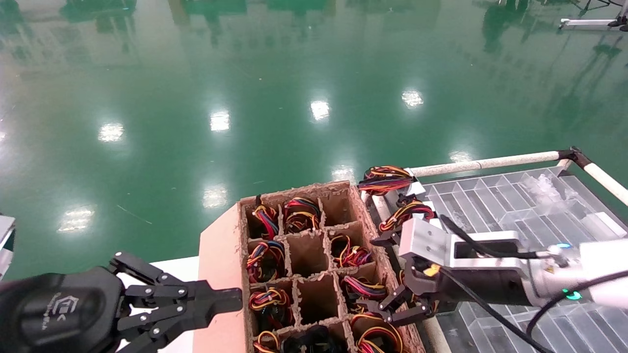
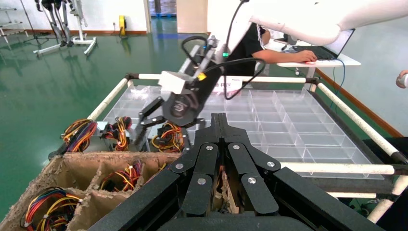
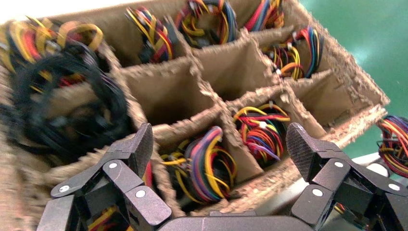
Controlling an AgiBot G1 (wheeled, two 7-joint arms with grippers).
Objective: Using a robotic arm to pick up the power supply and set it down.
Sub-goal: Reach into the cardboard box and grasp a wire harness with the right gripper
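A: Report the nearest tool first

B: Left gripper sits at the near left corner of the head view, fingers pressed together, nothing between them. Its tips hover at the left edge of the cardboard crate. It appears to be idle.

A: And the working tool?

B: Right gripper hangs at the crate's right edge, jaws spread wide and empty. In its wrist view the fingers straddle the near cells of the crate.

A: Where is the task's item?

B: Judged the likely target: the power supply in the cell between those fingers. Only its red, purple and yellow wire bundle shows; the metal body is hidden in the cell. Two more units rest further off, at the far-left corner of the clear compartment tray.

A: Current step?

B: Approach for pickup, by my reading. Nothing is gripped yet.

A: Next move requirement?

B: Descend into the cell, avoid the dividers, then close on the body rather than on loose wires
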